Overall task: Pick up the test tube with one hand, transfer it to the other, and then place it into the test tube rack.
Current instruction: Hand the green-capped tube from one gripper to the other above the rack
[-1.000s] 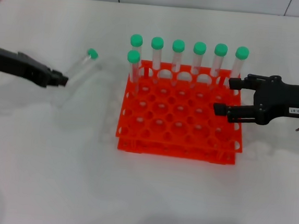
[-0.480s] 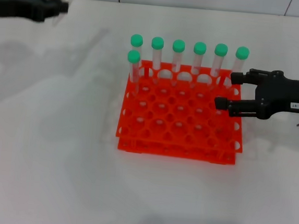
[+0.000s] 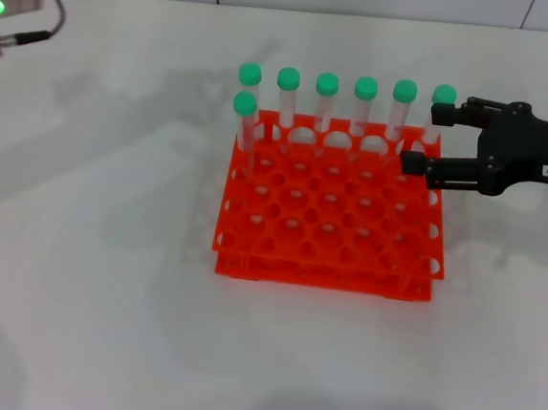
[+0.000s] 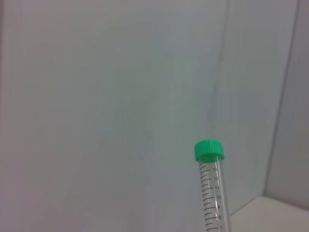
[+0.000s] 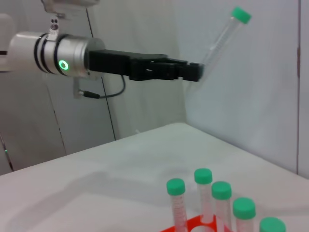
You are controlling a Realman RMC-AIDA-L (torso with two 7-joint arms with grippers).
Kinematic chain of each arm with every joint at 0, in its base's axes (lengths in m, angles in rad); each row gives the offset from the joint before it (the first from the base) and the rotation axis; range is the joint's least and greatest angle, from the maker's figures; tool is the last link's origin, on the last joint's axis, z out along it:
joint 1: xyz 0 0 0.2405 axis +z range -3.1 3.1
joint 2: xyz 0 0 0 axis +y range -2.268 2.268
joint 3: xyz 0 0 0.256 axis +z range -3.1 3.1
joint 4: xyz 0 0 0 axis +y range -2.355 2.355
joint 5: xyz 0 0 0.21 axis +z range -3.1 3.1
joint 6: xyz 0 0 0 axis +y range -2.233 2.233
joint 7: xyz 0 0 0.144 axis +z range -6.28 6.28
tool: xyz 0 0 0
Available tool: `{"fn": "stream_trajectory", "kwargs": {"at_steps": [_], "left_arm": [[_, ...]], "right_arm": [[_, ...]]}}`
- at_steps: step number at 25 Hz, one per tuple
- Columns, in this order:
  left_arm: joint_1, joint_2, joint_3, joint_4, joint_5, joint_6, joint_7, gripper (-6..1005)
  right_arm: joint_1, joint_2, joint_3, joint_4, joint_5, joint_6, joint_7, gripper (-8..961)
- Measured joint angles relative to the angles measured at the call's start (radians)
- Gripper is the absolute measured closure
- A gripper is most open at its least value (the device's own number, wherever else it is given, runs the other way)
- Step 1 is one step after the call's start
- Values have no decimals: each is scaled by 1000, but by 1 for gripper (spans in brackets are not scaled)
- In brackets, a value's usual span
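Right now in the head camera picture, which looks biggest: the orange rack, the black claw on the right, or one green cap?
1. the test tube rack, by far the largest.
2. The right gripper, clearly smaller.
3. A green cap, the smallest.

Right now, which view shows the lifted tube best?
The right wrist view: the tube shows nearly whole, slanting up from the left gripper, shut on its lower end. The left wrist view shows only its capped upper part. The head view misses it altogether.

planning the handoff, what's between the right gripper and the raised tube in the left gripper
In the right wrist view, only open air separates them: left gripper holds the test tube high; right gripper hovers over the rack.
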Motion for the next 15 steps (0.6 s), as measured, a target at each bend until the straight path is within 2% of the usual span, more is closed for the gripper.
{"fn": "stream_trajectory", "kwargs": {"at_steps": [3,6,10,15], "left_arm": [[-28,-4,7,-67,-30,3,58,821],[-40,-19,17,-95,-53,19,108,821],[-41,-33,34,-121,-92,73,180,821],[-30,-37,36,-162,-114,120,247,821]], "right_arm": [[0,0,1,-1,2,1,-14,99],[1,-1,13,-2,2,3,-22,99],[-4,-3,47,-11,2,-3,-33,99],[-12,-4,78,-20,1,-6,-53,99]]}}
